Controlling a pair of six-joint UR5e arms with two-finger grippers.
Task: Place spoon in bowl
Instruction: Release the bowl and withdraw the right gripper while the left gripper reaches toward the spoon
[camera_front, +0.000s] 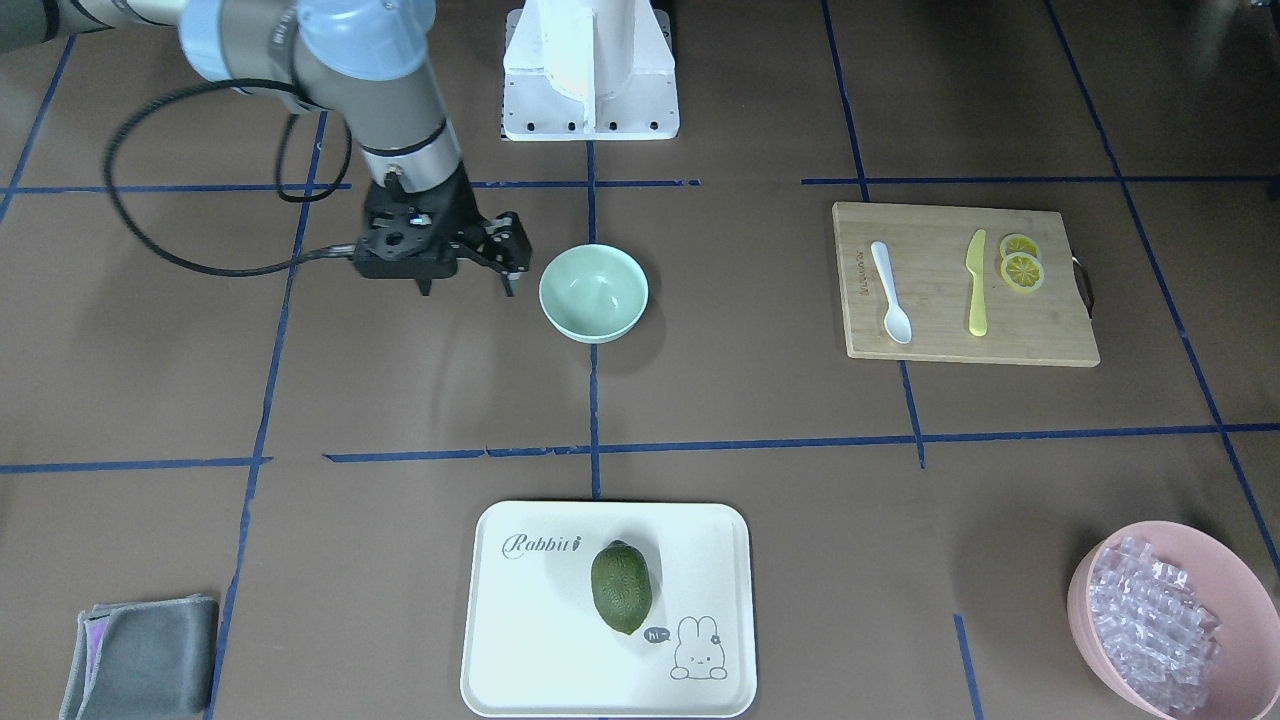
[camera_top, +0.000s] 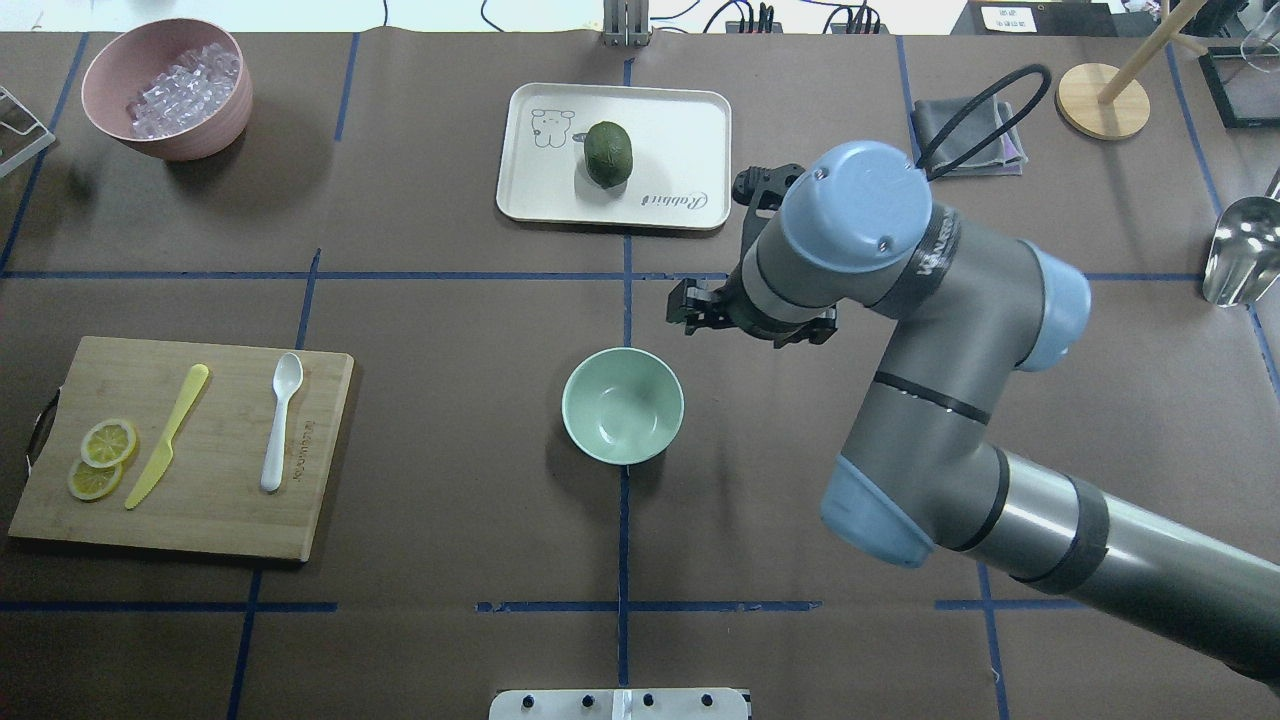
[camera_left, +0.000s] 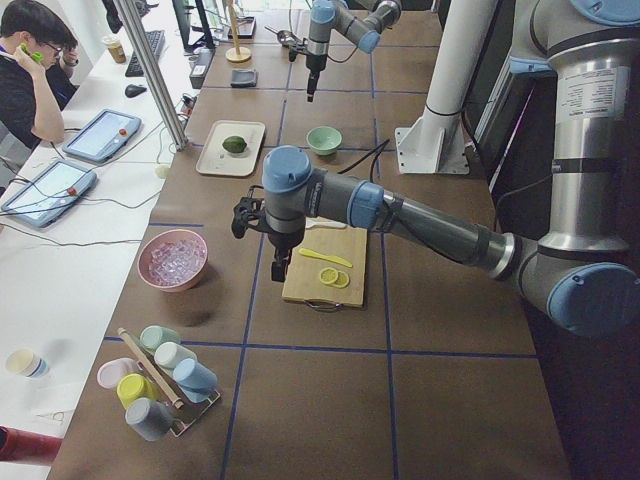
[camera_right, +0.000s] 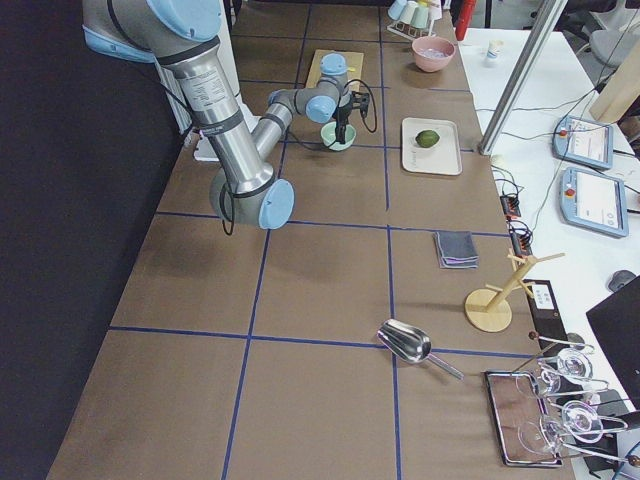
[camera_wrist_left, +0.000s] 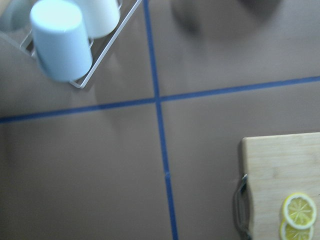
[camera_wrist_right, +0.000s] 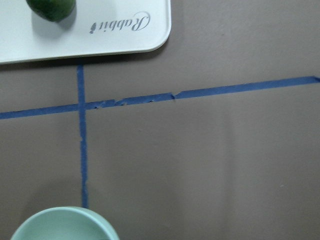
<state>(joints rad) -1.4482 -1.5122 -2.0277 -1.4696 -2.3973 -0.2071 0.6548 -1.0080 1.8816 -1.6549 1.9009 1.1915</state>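
The white spoon (camera_front: 890, 292) lies on the wooden cutting board (camera_front: 960, 345), next to a yellow knife (camera_front: 977, 283). The empty mint-green bowl (camera_front: 593, 292) stands near the table's middle; its rim also shows in the right wrist view (camera_wrist_right: 65, 225). My right gripper (camera_front: 467, 290) hangs open and empty just beside the bowl, on its tray-ward side in the overhead view (camera_top: 700, 305). My left gripper (camera_left: 279, 268) shows only in the exterior left view, above the board's outer end. It is open. The spoon (camera_top: 280, 420) is far from both grippers.
Two lemon slices (camera_front: 1021, 268) lie on the board. A white tray (camera_front: 540, 640) holds a green fruit (camera_front: 620, 587). A pink bowl (camera_front: 1085, 590) of clear cubes, a grey cloth (camera_front: 140, 655) and a cup rack (camera_wrist_left: 60, 40) stand around the edges.
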